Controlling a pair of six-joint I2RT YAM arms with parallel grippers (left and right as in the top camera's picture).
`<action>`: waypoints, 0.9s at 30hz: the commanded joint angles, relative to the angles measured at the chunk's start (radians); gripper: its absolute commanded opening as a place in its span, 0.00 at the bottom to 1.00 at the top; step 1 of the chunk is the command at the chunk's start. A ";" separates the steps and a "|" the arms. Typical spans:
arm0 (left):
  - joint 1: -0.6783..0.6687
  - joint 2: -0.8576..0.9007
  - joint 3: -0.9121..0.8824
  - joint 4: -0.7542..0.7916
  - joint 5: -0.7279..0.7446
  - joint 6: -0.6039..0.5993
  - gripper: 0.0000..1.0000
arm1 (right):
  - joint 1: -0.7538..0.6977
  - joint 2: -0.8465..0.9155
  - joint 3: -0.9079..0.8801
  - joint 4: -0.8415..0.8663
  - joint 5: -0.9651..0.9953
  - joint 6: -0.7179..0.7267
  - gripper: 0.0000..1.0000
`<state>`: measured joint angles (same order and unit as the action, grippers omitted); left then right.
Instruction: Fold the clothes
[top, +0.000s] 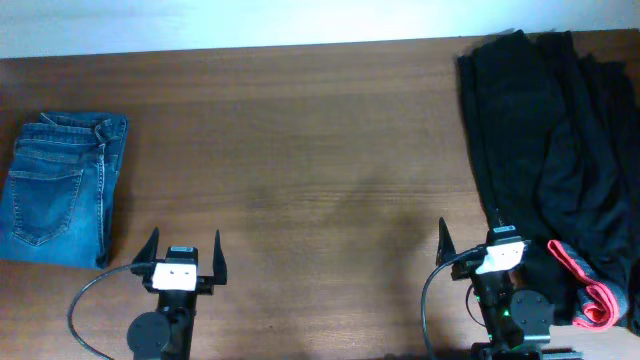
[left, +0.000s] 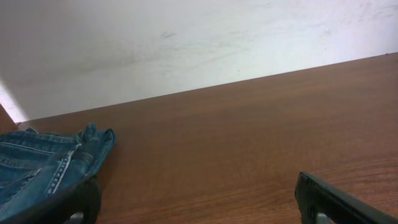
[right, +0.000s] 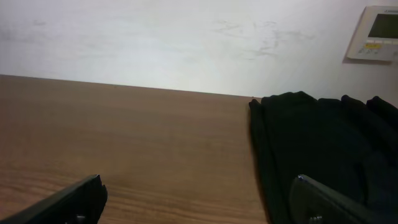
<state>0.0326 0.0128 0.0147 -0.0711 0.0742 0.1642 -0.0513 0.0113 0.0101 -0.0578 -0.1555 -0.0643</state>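
The black clothes lie in a long rumpled heap along the table's right side, with the red-orange waistband lining showing at the near end. In the right wrist view the black cloth fills the right half. My right gripper is open and empty at the near edge, its right finger over the cloth's left edge; its fingers show in the right wrist view. My left gripper is open and empty over bare wood at the near left, its fingers spread in the left wrist view.
Folded blue denim jeans lie at the left edge of the wooden table; they also show in the left wrist view. A white wall stands behind, with a wall control panel at the right.
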 joint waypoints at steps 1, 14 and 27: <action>0.006 -0.007 -0.006 -0.002 -0.001 0.016 0.99 | 0.005 -0.005 -0.005 -0.006 0.009 -0.003 0.99; 0.006 -0.006 -0.006 -0.007 -0.123 0.069 0.99 | 0.005 -0.005 -0.005 0.048 0.010 -0.010 0.99; 0.005 -0.006 -0.005 0.004 -0.169 0.044 0.99 | 0.005 -0.005 -0.005 0.043 0.008 -0.006 0.99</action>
<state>0.0326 0.0128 0.0147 -0.0746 -0.0757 0.2241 -0.0513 0.0113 0.0101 -0.0162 -0.1555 -0.0677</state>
